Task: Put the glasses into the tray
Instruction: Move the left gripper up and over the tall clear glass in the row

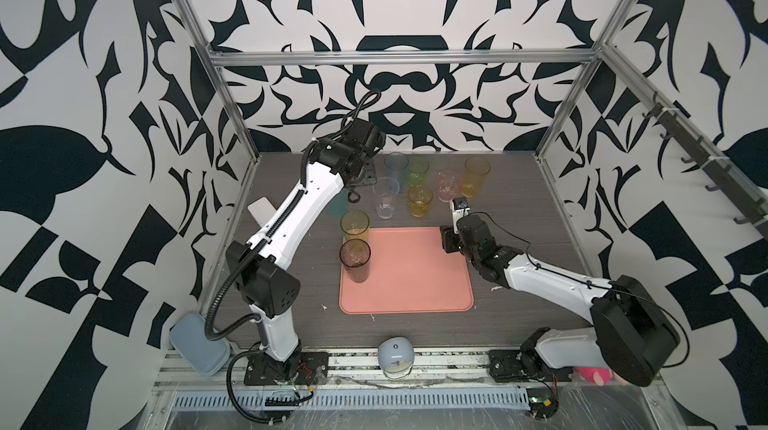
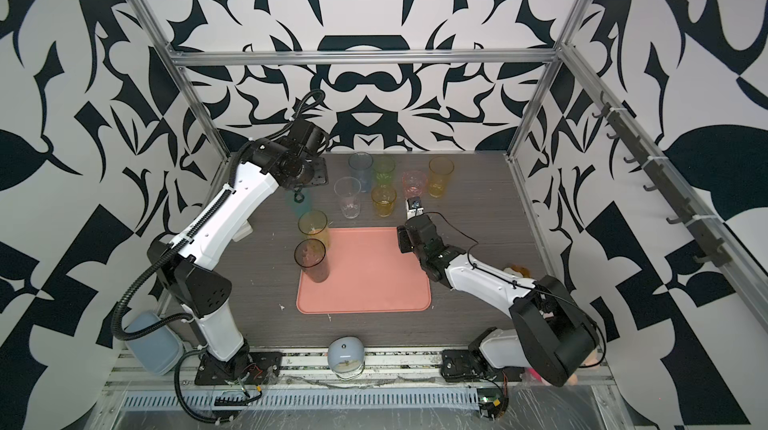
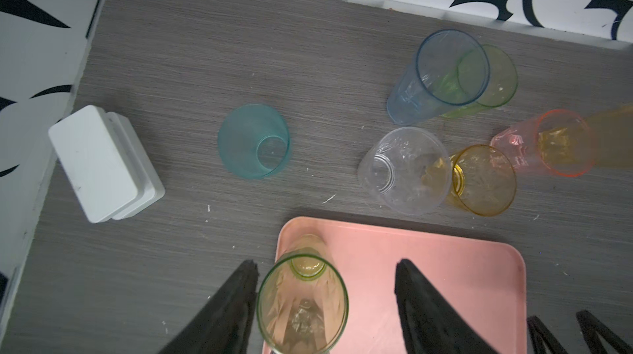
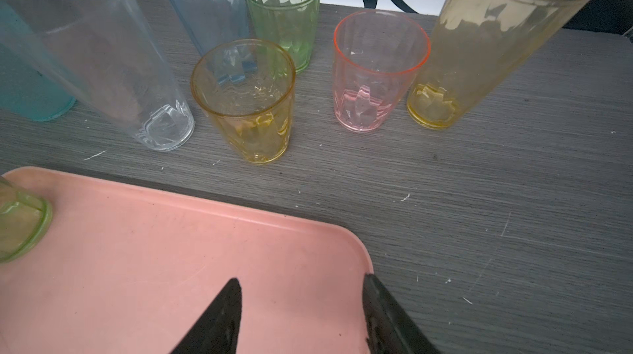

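Left wrist view: left gripper (image 3: 327,263) jaws spread, empty, high above table and behind tall yellow-green glass (image 3: 303,301), not clamped on it. Glass upright on tray (image 3: 428,242) corner. Teal glass (image 3: 253,141) on table (image 3: 308,61), apart from tray.

Right wrist view: right gripper (image 4: 301,278) spread, empty, above tray corner. Behind tray on table: clear (image 4: 102,54), blue (image 4: 205,3), green (image 4: 284,16), amber (image 4: 246,102), pink (image 4: 373,71), yellow (image 4: 496,37) glasses.

Both top views: smoky glass (image 1: 355,261) upright on tray's left edge.
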